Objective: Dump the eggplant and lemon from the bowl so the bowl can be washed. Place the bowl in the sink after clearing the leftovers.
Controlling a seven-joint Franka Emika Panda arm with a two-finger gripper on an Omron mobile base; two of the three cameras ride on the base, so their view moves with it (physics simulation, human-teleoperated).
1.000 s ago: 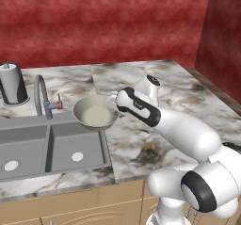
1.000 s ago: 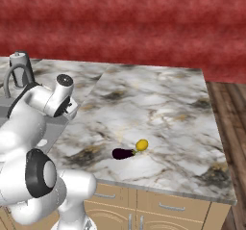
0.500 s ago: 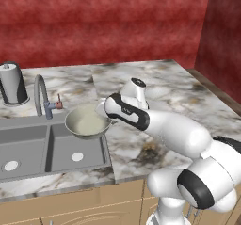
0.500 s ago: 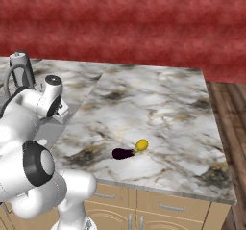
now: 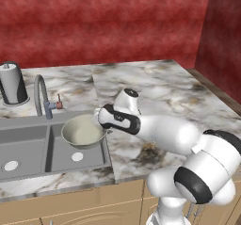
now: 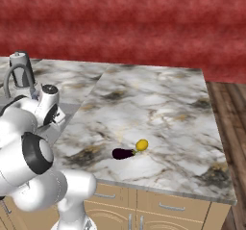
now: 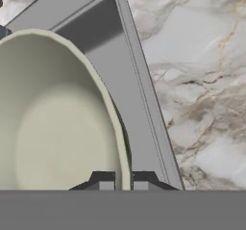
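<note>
Nearest to me, in the hand view, the hand [image 7: 123, 181] is clenched on the rim of the bowl [image 7: 53, 123]; one tip sits inside the rim and one outside, and the bowl's plain pale inside shows nothing in it. Behind the rim I see the grey wall of the sink [image 7: 120, 80] and, to its right in this view, the marbled worktop [image 7: 202, 70].

In the left base view, the white arm [image 5: 164, 132] reaches leftward from the lower right, and the hand [image 5: 101, 120] holds the bowl [image 5: 82, 132] by its right edge above the right basin of the sink [image 5: 28, 146]. The bowl sits roughly level, its opening upward. I cannot tell whether its underside touches the basin. Each basin floor shows a round white drain. Behind the sink stands the curved grey faucet [image 5: 41, 97], and farther left, by the red wall, a paper towel holder [image 5: 13, 82].

In the right base view, the eggplant [image 6: 122, 153] and the lemon [image 6: 141, 145] lie on the worktop [image 6: 158, 108] near its front edge, just beside each other, the lemon at the eggplant's right end, both well apart from the sink.
</note>
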